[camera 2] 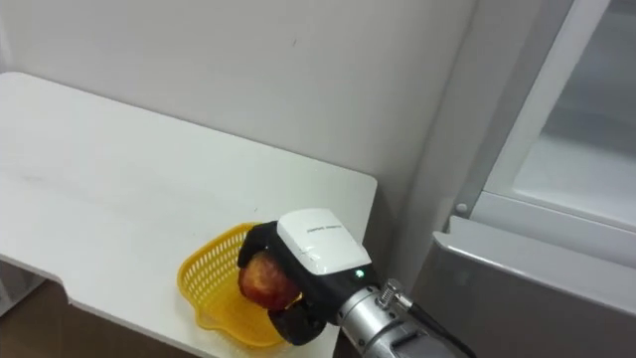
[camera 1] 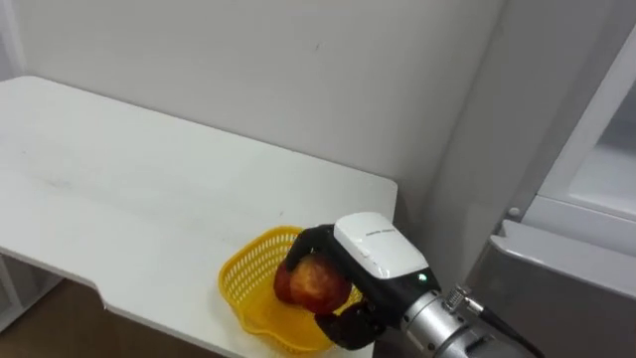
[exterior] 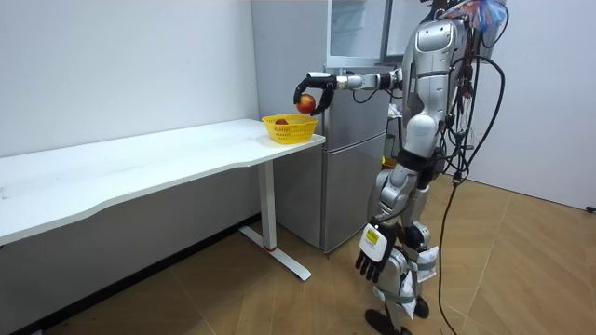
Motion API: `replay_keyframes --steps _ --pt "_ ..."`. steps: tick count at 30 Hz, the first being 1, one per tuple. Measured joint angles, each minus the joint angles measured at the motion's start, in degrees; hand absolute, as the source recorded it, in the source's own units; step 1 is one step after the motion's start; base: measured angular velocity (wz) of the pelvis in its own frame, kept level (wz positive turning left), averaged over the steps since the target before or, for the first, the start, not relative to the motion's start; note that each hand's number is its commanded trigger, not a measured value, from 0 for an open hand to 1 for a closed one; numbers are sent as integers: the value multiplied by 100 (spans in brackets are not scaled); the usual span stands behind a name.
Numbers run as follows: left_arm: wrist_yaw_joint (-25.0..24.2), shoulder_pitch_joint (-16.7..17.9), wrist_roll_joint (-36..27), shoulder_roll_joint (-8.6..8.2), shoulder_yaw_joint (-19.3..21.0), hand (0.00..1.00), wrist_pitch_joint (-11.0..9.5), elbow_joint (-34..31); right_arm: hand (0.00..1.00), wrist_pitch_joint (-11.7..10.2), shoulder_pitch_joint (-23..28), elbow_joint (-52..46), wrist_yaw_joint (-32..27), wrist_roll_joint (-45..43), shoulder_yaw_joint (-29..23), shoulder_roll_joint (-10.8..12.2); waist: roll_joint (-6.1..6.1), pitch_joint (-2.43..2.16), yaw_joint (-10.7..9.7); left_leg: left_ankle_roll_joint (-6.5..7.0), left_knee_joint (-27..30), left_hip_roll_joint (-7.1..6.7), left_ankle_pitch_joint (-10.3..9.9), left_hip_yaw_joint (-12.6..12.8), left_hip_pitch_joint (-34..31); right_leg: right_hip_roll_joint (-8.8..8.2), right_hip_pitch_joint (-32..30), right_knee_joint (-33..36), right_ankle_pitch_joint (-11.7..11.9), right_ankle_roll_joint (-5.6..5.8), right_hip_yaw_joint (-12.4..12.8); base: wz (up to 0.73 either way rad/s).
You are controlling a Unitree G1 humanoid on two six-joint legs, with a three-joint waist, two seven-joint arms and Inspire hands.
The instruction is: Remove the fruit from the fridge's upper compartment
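Right hand (camera 1: 370, 249) is curled round the apple (camera 1: 314, 282), holding it just above the yellow basket (camera 1: 246, 270) at the table (camera 1: 149, 189) end beside the fridge (exterior: 352, 177). Left hand (exterior: 372, 263) hangs by the leg w/ fingers loose. Risk, imo: the basket sits near the table's front edge, so letting go too high or off-centre could bounce the apple out, & fingers catching the rim could shove the light basket off.

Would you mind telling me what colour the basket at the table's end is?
Yellow, with a slotted wall: the basket shows best in the left eye view.
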Motion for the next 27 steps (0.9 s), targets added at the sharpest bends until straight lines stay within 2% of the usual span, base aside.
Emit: replay_keyframes --steps 3,7,14,24,25,27 --pt "-4 -25 7 0 1 0 85 -37 100 167 0 163 63 -32 5 125 12 4 21 0 -3 2 0 -10 -6 1 -2 -1 0 0 -20 0" --pt "-4 -18 9 -8 -2 0 103 -52 100 194 0 280 64 -27 4 149 12 3 29 0 2 0 0 -25 -13 -5 -1 4 0 0 -97 2" --pt "-1 -19 92 -8 -21 0 192 -81 100 238 0 314 70 -20 5 164 10 -4 78 0 20 -7 0 -25 -27 -13 0 5 -1 2 -107 1" --pt "-17 -23 114 -55 -29 0 205 -78 100 245 0 324 102 -28 4 178 15 -8 106 1 56 -20 1 -15 -41 -31 4 12 -2 2 -138 0" --pt "-21 -23 114 -56 -29 0 207 -78 83 248 0 324 112 -29 4 178 16 -9 106 1 57 -20 1 -14 -41 -31 4 12 -2 2 -138 0" --pt "-42 -23 115 -56 -29 0 211 -78 29 275 0 324 137 -29 5 180 21 -14 107 1 60 -20 1 -13 -41 -31 5 12 -2 2 -139 0"
